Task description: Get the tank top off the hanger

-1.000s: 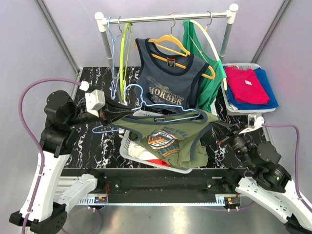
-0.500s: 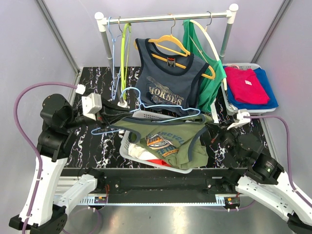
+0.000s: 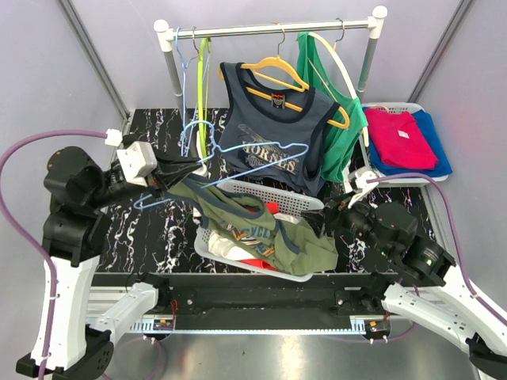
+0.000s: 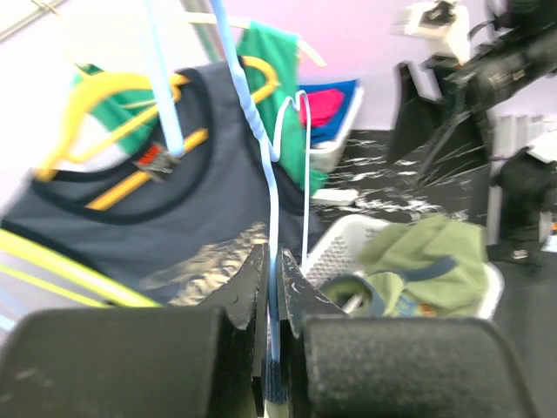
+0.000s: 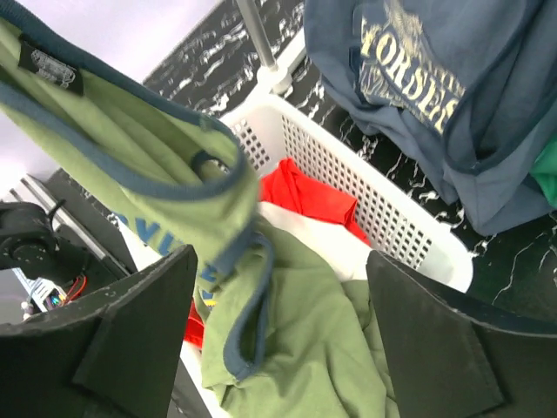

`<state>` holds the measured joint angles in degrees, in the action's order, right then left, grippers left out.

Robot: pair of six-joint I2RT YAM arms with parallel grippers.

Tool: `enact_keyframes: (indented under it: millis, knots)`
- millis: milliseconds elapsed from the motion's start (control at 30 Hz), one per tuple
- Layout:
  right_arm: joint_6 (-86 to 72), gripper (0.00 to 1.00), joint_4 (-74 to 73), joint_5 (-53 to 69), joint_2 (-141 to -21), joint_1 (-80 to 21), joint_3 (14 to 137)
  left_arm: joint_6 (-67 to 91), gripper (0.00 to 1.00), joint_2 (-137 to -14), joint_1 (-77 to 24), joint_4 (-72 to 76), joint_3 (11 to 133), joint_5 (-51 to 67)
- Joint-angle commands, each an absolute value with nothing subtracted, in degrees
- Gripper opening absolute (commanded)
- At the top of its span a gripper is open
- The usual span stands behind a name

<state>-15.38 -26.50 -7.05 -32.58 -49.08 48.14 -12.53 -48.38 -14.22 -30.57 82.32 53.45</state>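
1. Nearest me, the tank top (image 3: 265,237) lies mostly slumped into the white basket (image 3: 305,204), heaped on the clothes there.
2. The right gripper (image 5: 278,287) hovers just beside the basket, jaws spread wide, holding nothing.
3. The top's upper edge rises to the left, where one shoulder seems draped over the low end of the blue hanger (image 4: 265,187). I can't tell for sure that it is hooked.
4. The left gripper (image 4: 271,261) pinches that hanger's wire tight, holding it tilted above the basket.
5. Farthest back, the rail (image 3: 269,30) carries other tops.
6. My read: nearly done. What's left is slipping that last shoulder free so the top drops clear.
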Motion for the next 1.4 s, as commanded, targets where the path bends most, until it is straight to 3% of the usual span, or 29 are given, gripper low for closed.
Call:
enact_keyframes:
  millis: [0, 33, 67, 200, 233, 500, 767, 1033, 1167, 1300, 1367]
  knots:
    - [-16.5, 0.88, -29.7, -10.8, -30.5, -49.3, 50.4, -20.7, 0.00, -48.3, -13.9, -34.9, 88.2, 48.9]
    - [-18.1, 0.85, -33.3, -15.3, -30.4, -49.2, 50.4, -20.7, 0.00, -48.3, -13.9, -35.2, 88.1, 49.0]
    - [-20.2, 0.72, -35.5, -18.3, -30.6, -49.2, 50.3, -20.9, 0.00, -48.1, -13.9, -35.3, 87.5, 49.5]
    - [-34.0, 0.42, -47.5, -27.8, -33.9, -49.2, 51.1, -21.1, 0.00, -47.6, -13.9, -35.3, 85.5, 51.9]
    - [-35.0, 0.40, -49.3, -28.2, -35.4, -49.2, 51.4, -20.9, 0.00, -47.6, -13.9, -35.3, 85.5, 52.4]
    - [-43.7, 0.39, -50.3, -25.0, -45.2, -49.2, 51.3, -19.9, 0.00, -47.3, -13.9, -35.2, 85.3, 55.0]
    - [-47.2, 0.57, -43.4, -26.1, -52.4, -49.2, 44.8, -20.3, 0.00, -46.1, -13.9, -35.9, 85.1, 56.1]
    - [-49.8, 0.59, -41.3, -29.7, -55.7, -49.2, 43.2, -21.2, 0.00, -45.6, -13.9, -36.5, 84.1, 56.7]
    - [-49.5, 0.52, -38.3, -28.9, -60.1, -48.8, 42.7, -21.5, 0.00, -45.2, -13.9, -36.7, 84.0, 56.6]
    - [-49.0, 0.32, -35.3, -27.7, -64.2, -46.9, 42.6, -21.9, 0.00, -45.0, -14.0, -37.4, 84.4, 56.4]
    - [-47.8, 0.28, -34.1, -27.5, -64.7, -45.9, 42.7, -22.2, 0.00, -44.8, -14.0, -37.9, 84.4, 56.3]
